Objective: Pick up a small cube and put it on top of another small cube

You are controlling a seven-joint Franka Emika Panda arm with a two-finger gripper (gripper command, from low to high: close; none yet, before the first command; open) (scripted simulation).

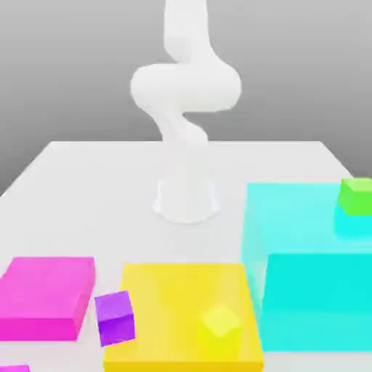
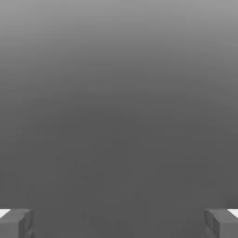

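Observation:
The small purple cube (image 1: 115,317) rests on the left edge of the yellow block. A sliver of the small magenta-pink cube (image 1: 14,368) shows at the bottom edge on the exterior view's left, mostly cut off by the frame. The white arm (image 1: 185,94) rises from its base at the table's middle and leaves the top of the frame. In the hand view my gripper (image 2: 119,224) is open, its two grey fingertips (image 2: 16,223) far apart with nothing but grey background between them.
A flat magenta block (image 1: 47,296) lies on the exterior view's left. A flat yellow block (image 1: 167,298) carries a small yellow cube (image 1: 220,328). A tall cyan block (image 1: 312,269) on the right carries a small green cube (image 1: 354,196).

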